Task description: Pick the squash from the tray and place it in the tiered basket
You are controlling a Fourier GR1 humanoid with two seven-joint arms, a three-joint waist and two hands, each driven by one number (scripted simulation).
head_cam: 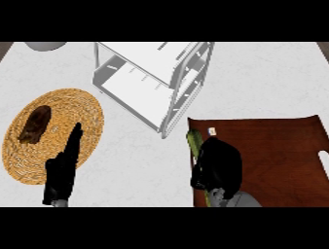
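While right hand curls round squash, tiered basket stands beside tray.

Off-task things on the pale counter

A round woven mat lies at the left, a dark brown oblong item resting on its upper part; a grey rounded object, perhaps a bowl, shows at the top edge.

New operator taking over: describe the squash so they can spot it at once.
Find the brown tray at the right. Along its left edge, under the right hand, lies the squash: a long green vegetable, the only green thing in view, unlike the small white cube beside it.
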